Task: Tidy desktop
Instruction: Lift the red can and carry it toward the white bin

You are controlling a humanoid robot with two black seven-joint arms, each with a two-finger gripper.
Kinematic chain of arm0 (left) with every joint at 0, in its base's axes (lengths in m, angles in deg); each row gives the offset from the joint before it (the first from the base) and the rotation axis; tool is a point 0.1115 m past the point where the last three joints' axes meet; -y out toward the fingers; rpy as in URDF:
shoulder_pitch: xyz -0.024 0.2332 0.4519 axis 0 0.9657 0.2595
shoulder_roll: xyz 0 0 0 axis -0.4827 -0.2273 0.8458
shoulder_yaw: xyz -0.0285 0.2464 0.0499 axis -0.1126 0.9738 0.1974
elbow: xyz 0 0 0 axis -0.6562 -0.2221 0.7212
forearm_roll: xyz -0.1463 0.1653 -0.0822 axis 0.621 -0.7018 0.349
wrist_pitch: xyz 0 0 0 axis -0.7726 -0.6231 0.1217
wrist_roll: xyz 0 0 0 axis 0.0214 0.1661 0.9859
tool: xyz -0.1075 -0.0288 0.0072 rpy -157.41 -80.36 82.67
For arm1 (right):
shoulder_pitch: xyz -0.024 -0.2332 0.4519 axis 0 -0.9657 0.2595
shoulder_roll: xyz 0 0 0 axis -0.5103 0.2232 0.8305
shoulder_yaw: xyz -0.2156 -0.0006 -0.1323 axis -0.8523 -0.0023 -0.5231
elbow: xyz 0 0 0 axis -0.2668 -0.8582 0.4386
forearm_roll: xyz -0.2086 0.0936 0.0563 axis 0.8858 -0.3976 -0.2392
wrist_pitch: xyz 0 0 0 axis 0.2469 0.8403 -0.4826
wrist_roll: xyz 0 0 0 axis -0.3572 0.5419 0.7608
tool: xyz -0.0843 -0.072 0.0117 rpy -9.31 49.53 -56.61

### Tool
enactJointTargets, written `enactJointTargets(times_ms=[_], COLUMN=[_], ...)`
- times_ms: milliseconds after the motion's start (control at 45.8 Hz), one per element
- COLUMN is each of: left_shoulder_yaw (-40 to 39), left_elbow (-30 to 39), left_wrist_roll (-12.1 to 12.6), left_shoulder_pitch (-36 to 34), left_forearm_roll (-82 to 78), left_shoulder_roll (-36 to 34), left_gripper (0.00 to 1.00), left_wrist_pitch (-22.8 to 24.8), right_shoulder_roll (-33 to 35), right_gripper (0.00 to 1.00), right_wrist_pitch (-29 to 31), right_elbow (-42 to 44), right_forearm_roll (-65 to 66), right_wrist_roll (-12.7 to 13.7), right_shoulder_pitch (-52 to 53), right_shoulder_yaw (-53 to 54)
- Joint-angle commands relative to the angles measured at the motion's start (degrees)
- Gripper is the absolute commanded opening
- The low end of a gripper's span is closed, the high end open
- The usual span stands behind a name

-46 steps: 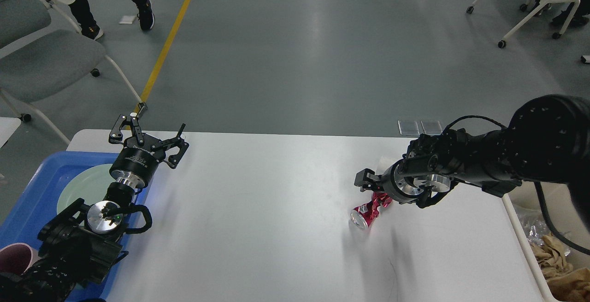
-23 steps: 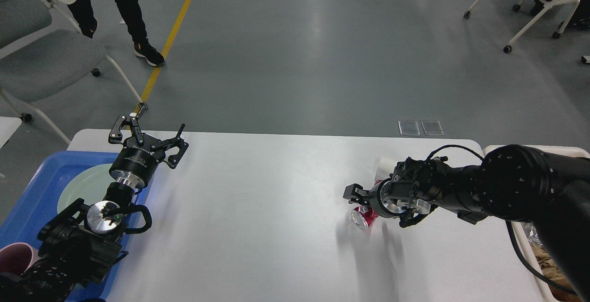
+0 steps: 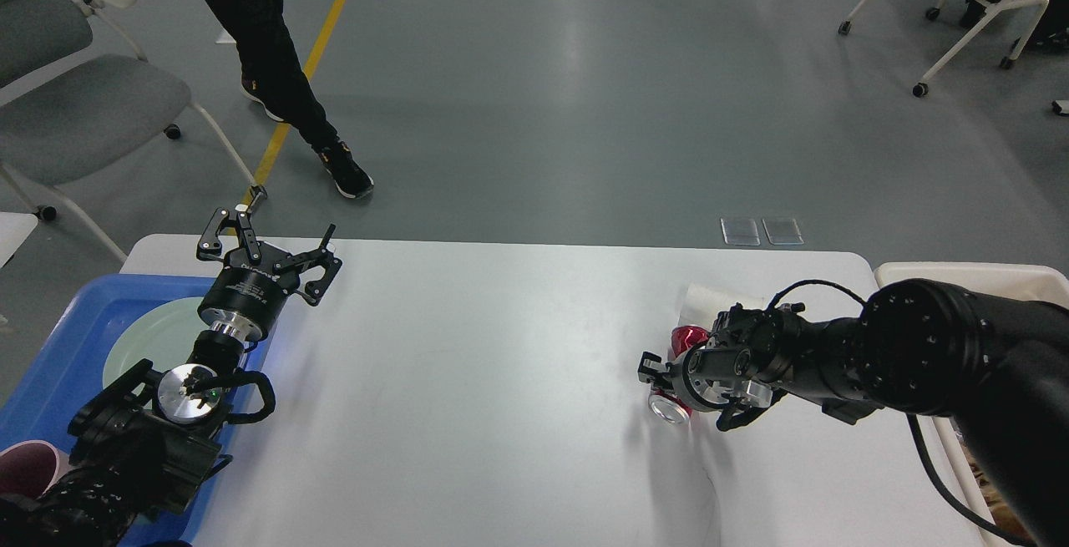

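Observation:
The white desktop [image 3: 501,380] fills the lower part of the head view. A crushed red can [image 3: 688,337] with a silver end [image 3: 669,408] lies at its right side. My right gripper [image 3: 661,378] is down on the can, seen dark and end-on, so its fingers cannot be told apart. My left gripper [image 3: 274,230] hangs open over the table's far left corner with nothing between its fingers.
A blue tray [image 3: 58,363] at the left holds a pale green plate [image 3: 154,334] and a pink cup [image 3: 25,468]. A cream bin [image 3: 969,273] stands at the right edge. A white paper [image 3: 710,296] cup lies behind the can. A person [image 3: 276,54] walks beyond the table.
My right arm has come down and drawn nearer, bringing its gripper from above the can onto it; the can has shifted slightly. The person has walked to the right. The left arm stayed still.

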Motion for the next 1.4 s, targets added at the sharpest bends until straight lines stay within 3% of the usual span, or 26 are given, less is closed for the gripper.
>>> enactJointTargets(times_ms=[0, 262, 503, 612, 634, 743, 940, 1158, 1311, 1377], left_shoulder_yaw=[-0.01, -0.01, -0.01, -0.01, -0.01, -0.01, -0.01, 0.08, -0.01, -0.01], left_elbow=[0.00, 0.00, 0.00, 0.00, 0.00, 0.00, 0.00, 0.00, 0.00, 0.00], left_wrist_roll=[0.00, 0.00, 0.00, 0.00, 0.00, 0.00, 0.00, 0.00, 0.00, 0.00], left_shoulder_pitch=[-0.02, -0.02, -0.02, -0.02, -0.02, -0.02, -0.02, -0.02, -0.02, -0.02], left_forearm_roll=[0.00, 0.00, 0.00, 0.00, 0.00, 0.00, 0.00, 0.00, 0.00, 0.00], left_shoulder_roll=[-0.02, 0.06, -0.02, -0.02, -0.02, 0.06, -0.02, -0.02, 0.06, -0.02], left_gripper=[0.96, 0.96, 0.96, 0.96, 0.96, 0.96, 0.96, 0.96, 0.96, 0.96], left_wrist_pitch=[0.01, 0.01, 0.01, 0.01, 0.01, 0.01, 0.01, 0.01, 0.01, 0.01], right_shoulder_roll=[-0.07, 0.98, 11.95, 21.35, 25.20, 32.00, 41.14, 43.17, 47.82, 51.16], right_gripper=[0.00, 0.00, 0.00, 0.00, 0.00, 0.00, 0.00, 0.00, 0.00, 0.00], right_wrist_pitch=[0.09, 1.14, 1.93, 8.68, 14.01, 22.93, 28.30, 24.71, 14.70, 7.84], right_elbow=[-0.29, -7.84, -26.03, -31.23, -31.67, -31.58, -30.97, -26.67, -21.83, -20.25], right_forearm_roll=[0.02, 0.11, 0.46, 0.46, 0.46, 0.19, 0.72, 0.99, 0.90, 1.07], right_wrist_roll=[0.71, 0.80, 0.63, 0.71, 0.71, 0.71, 0.71, 0.71, 0.71, 0.71], right_shoulder_pitch=[0.07, 4.80, 20.79, 30.37, 34.74, 43.82, 54.29, 51.93, 41.13, 34.89], right_shoulder_yaw=[0.40, 1.89, 5.14, 8.74, 9.62, 9.45, 7.96, -0.30, -3.03, -3.12])
